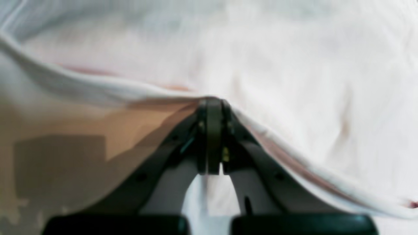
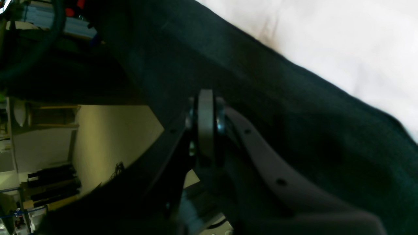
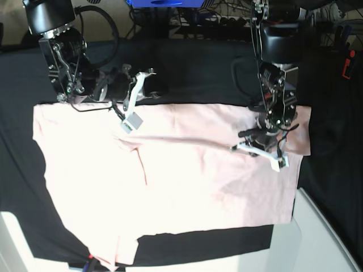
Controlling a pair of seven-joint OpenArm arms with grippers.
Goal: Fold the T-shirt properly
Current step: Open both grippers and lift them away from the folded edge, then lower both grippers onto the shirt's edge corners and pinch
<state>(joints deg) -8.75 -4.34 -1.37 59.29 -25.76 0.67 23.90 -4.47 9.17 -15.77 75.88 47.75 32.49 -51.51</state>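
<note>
The pale pink T-shirt point(image 3: 187, 181) lies spread flat on the black table cloth point(image 3: 198, 73), plain side up, with no lettering in view. A long crease runs across it between the two grippers. My left gripper point(image 3: 235, 147) is at the shirt's right part. In the left wrist view it point(image 1: 212, 101) is shut on a raised edge of the shirt point(image 1: 294, 65). My right gripper point(image 3: 131, 121) sits at the shirt's top edge. In the right wrist view it point(image 2: 205, 96) is shut, with black cloth point(image 2: 261, 98) behind it and the shirt point(image 2: 326, 39) beyond. No pink cloth shows between its fingers.
The black cloth hangs over a white table whose corners show at the bottom right point(image 3: 323, 238) and bottom left point(image 3: 11, 238). Cables and equipment point(image 3: 187, 17) crowd the back edge. A red object point(image 3: 344, 65) stands at the far right.
</note>
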